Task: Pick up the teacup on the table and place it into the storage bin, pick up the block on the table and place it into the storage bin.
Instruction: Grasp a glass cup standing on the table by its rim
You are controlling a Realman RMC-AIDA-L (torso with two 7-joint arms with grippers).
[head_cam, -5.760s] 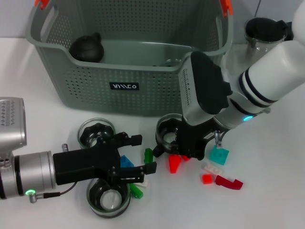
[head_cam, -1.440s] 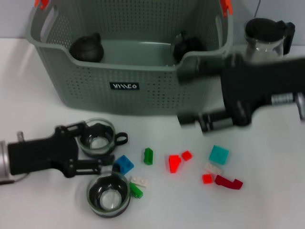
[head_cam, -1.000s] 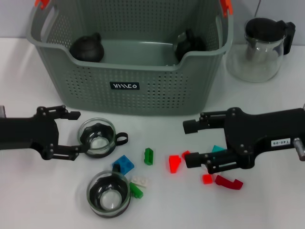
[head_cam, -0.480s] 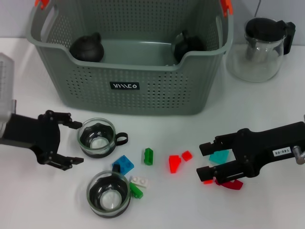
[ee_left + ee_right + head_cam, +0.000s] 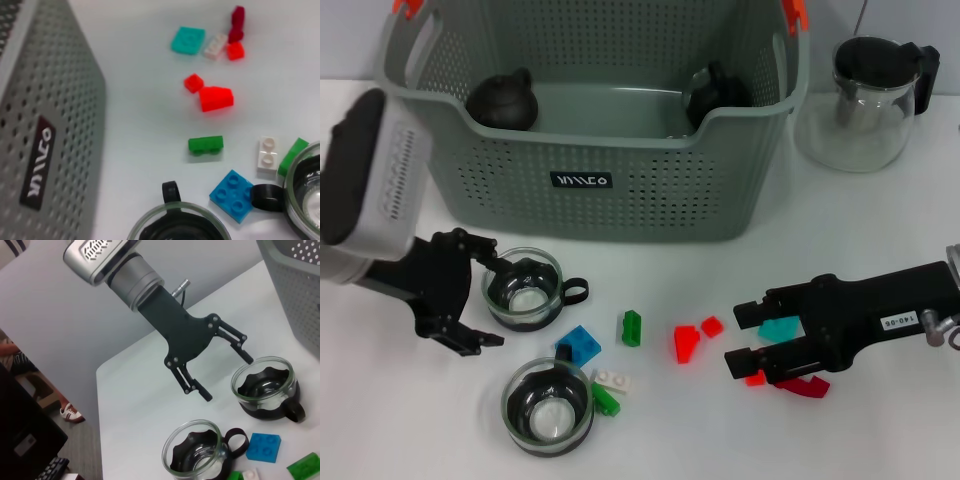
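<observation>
A glass teacup with a black inner liner and handle stands on the white table in front of the grey-green storage bin. My left gripper is open just left of it, with one finger near the cup's rim; it also shows in the right wrist view. A second teacup stands nearer the front. My right gripper is open and well above the blocks; a teal block shows between its fingers. Two dark objects lie inside the bin.
Loose blocks lie between the grippers: blue, green, white, two red, and a small red and a dark red one under the right gripper. A glass pitcher with a black lid stands right of the bin.
My left arm has turned and come lower, the gripper staying open beside the teacup. My right gripper has opened and moved right, now above the teal block.
</observation>
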